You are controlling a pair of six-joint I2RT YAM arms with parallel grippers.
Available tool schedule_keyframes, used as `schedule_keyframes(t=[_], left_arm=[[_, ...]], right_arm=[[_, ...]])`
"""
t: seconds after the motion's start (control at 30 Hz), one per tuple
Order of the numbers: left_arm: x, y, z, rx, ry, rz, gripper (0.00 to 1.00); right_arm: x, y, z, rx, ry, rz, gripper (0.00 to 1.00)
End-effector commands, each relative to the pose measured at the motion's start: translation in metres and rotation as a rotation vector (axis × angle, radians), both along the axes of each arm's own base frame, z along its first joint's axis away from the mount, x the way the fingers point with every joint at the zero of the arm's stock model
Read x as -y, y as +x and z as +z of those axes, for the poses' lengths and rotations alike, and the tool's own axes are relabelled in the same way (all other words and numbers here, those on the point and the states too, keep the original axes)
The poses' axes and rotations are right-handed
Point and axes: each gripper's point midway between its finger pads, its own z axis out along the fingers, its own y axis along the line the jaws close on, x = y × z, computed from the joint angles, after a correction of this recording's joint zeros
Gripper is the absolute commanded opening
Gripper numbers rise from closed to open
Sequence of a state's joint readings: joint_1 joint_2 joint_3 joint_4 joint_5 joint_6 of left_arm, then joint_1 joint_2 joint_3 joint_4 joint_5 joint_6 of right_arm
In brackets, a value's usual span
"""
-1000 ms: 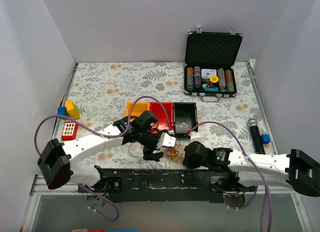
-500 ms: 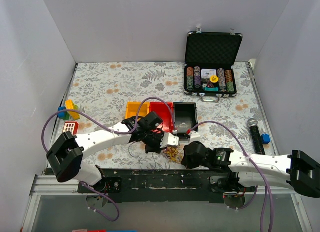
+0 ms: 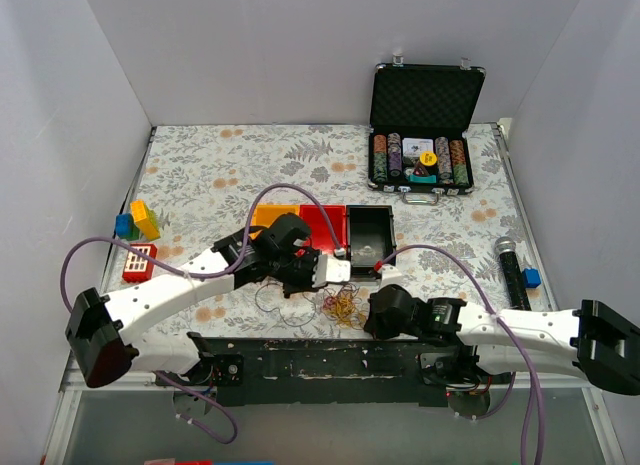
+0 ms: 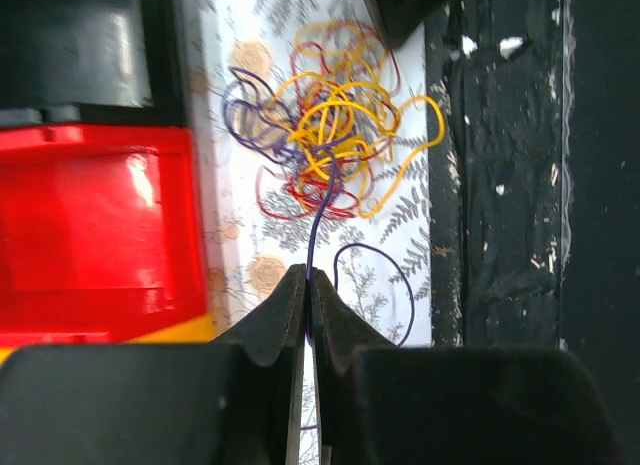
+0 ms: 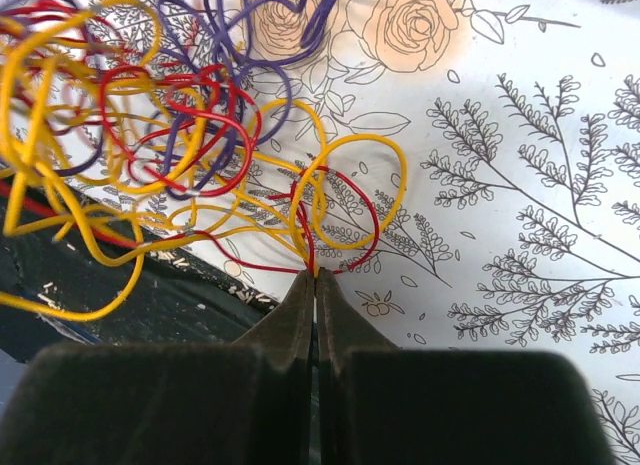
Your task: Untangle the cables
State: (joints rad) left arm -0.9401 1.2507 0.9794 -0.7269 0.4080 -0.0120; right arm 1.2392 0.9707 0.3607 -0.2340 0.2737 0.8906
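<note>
The cables (image 3: pixel 344 305) are a small tangle of thin yellow, red and purple wires on the floral table near its front edge, between the two grippers. My left gripper (image 3: pixel 322 283) comes in from the left. In the left wrist view its jaws (image 4: pixel 308 275) are shut on one purple strand (image 4: pixel 318 220) that runs taut to the cables (image 4: pixel 335 150). My right gripper (image 3: pixel 366 313) is at the right side of the tangle. The right wrist view shows it (image 5: pixel 315 275) shut on red and yellow strands at the edge of the cables (image 5: pixel 170 125).
A yellow bin (image 3: pixel 268 217), a red bin (image 3: pixel 322 228) and a black bin (image 3: pixel 370 233) stand just behind the tangle. An open poker chip case (image 3: pixel 422 135) is at the back right, a microphone (image 3: pixel 508 270) at the right, toy blocks (image 3: pixel 140 220) at the left. The black base plate (image 3: pixel 320 360) borders the front.
My left gripper has gone from open to shut on a purple strand and has moved a little up and toward the back. The right arm has barely moved.
</note>
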Motion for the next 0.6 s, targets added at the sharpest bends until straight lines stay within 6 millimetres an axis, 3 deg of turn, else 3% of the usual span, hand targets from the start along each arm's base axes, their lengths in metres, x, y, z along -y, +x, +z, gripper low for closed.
schedule_keyframes(t=[0.0, 0.23, 0.43, 0.57], left_arm=[[0.015, 0.013, 0.070, 0.097, -0.164, 0.057, 0.00], [0.019, 0.032, 0.184, 0.302, -0.438, 0.149, 0.00], [0.006, 0.049, 0.256, 0.460, -0.629, 0.289, 0.00], [-0.001, 0.057, 0.291, 0.538, -0.705, 0.341, 0.00]], right_arm=[[0.005, -0.004, -0.010, -0.022, -0.028, -0.006, 0.01], [0.018, -0.010, -0.028, -0.063, -0.076, -0.032, 0.01], [0.029, -0.015, -0.042, -0.096, -0.116, -0.056, 0.01], [0.035, -0.019, -0.051, -0.122, -0.156, -0.062, 0.01]])
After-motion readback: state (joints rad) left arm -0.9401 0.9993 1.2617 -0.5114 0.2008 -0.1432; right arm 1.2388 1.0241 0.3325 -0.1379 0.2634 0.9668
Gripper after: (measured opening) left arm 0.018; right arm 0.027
